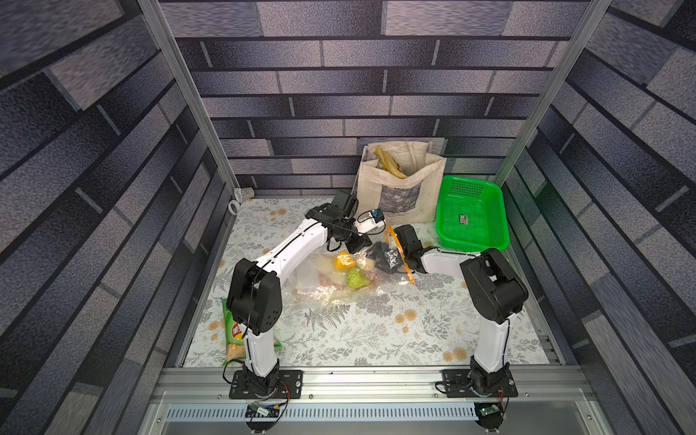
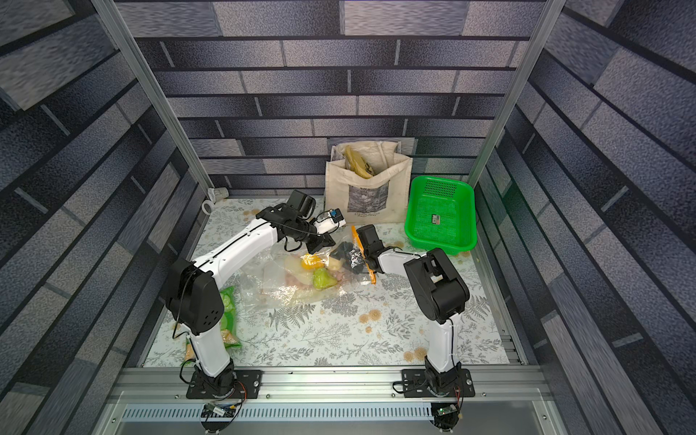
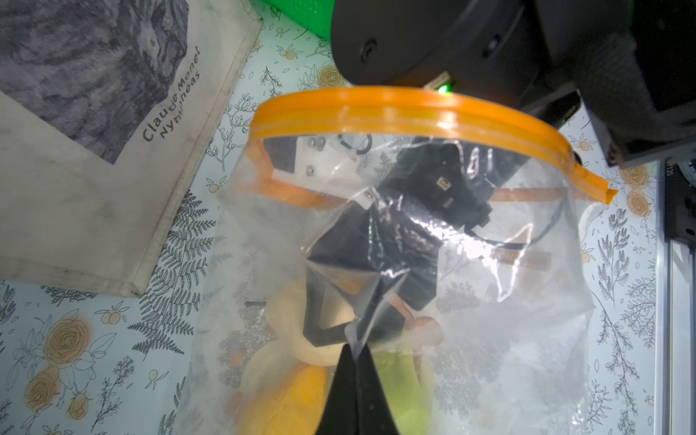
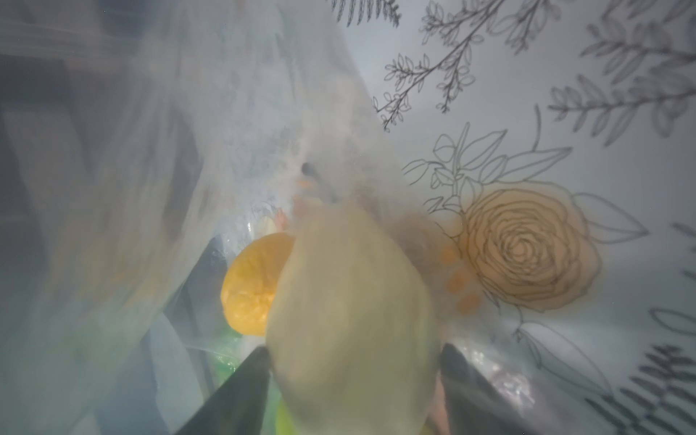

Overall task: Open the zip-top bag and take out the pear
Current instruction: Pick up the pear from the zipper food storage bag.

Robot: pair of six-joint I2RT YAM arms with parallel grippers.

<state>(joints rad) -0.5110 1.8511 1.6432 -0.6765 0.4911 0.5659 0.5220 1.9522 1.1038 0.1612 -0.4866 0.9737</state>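
My left claw [image 3: 354, 348] is pinched tight on a peaked fold of the large, crinkly clear plastic zip-top bag [image 1: 324, 290]. The bag lies slumped in the middle of the floral-printed tabletop [image 1: 376, 339]. Its stiff, ribbed orange zip strip [image 3: 395, 101] is parted and bowed into a hoop, with the mouth turned toward the tabletop's right edge. My right claw [image 4: 356, 357] reaches in through that mouth. Its two dark fingers stand wide, pressed against either flank of the smooth, matt, pale yellow-green pear [image 4: 350, 301], which sits inside the bag under cloudy film. A round, dimpled orange fruit [image 4: 252, 286] touches the pear, and a glossy green lump [image 1: 356, 278] lies on that fruit's near side.

A beige cloth tote bag [image 1: 399, 188] stands upright at the far edge, near the bag's mouth. A green perforated plastic basket [image 1: 470, 214] fills the far right corner, close to my right arm. A shiny green crisp packet [image 1: 231, 324] lies flat by the near left corner. Between the bag and the near edge the tabletop shows as one broad stretch.
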